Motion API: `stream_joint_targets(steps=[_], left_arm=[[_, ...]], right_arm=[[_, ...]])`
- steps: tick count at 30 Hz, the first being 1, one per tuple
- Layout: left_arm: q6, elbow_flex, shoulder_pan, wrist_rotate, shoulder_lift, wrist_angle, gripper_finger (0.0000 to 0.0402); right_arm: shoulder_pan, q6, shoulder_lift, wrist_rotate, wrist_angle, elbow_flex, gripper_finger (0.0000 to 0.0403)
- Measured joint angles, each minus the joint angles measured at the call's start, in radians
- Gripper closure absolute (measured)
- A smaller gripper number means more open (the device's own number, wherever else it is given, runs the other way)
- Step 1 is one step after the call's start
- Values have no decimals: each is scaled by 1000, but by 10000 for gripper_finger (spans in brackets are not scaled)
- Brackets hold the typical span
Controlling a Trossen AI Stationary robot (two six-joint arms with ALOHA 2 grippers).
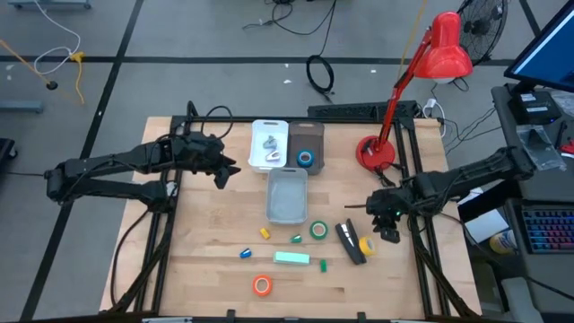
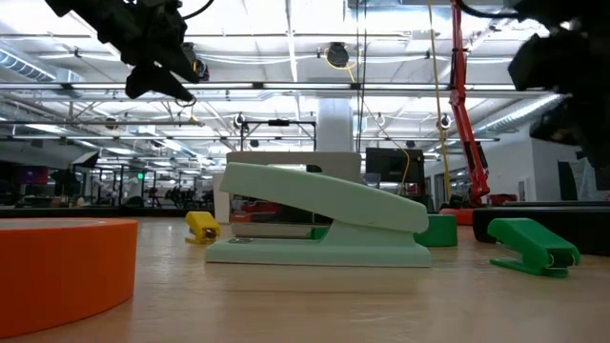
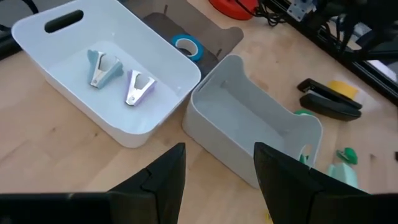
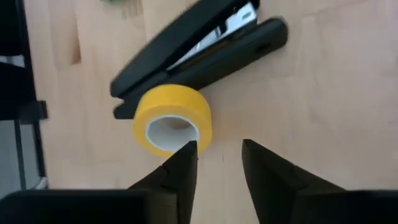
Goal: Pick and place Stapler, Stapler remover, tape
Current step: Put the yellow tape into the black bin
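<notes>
My right gripper (image 4: 217, 152) hangs open above the table's right side, just beside a yellow tape roll (image 4: 173, 124) that leans tilted against a black stapler (image 4: 199, 53). I cannot tell any touch. My left gripper (image 3: 217, 168) is open in the air over the far left, near a white tray (image 1: 269, 144) holding two stapler removers (image 3: 118, 78). A blue tape roll (image 3: 186, 45) lies in a brown tray (image 1: 306, 135). A green tape roll (image 1: 319, 230), a mint stapler (image 1: 291, 258) and an orange tape roll (image 1: 262, 285) lie on the table.
An empty grey bin (image 1: 287, 196) stands mid-table. Small coloured stapler removers lie loose on the wood: yellow (image 1: 265, 233), green (image 1: 296, 239), blue (image 1: 245, 254), green (image 1: 323, 264). A red desk lamp (image 1: 395, 108) stands at the far right.
</notes>
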Motion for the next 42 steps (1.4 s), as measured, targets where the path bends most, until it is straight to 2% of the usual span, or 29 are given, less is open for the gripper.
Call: stream_joint_targets(steps=[7, 14, 22, 35, 42], left_arm=[[-37, 0, -24, 0, 0, 0, 211], [-63, 0, -33, 0, 0, 0, 211], [-62, 0, -32, 0, 0, 0, 211], [-67, 0, -32, 0, 0, 0, 211], [-70, 0, -32, 0, 0, 0, 211]], right_arm=[[48, 0, 0, -3, 207, -109, 244], [76, -24, 1, -2, 232, -134, 224], [103, -75, 16, 30, 243, -134, 222], [102, -162, 166, 29, 339, -135, 222], [102, -181, 193, 31, 368, -134, 223]])
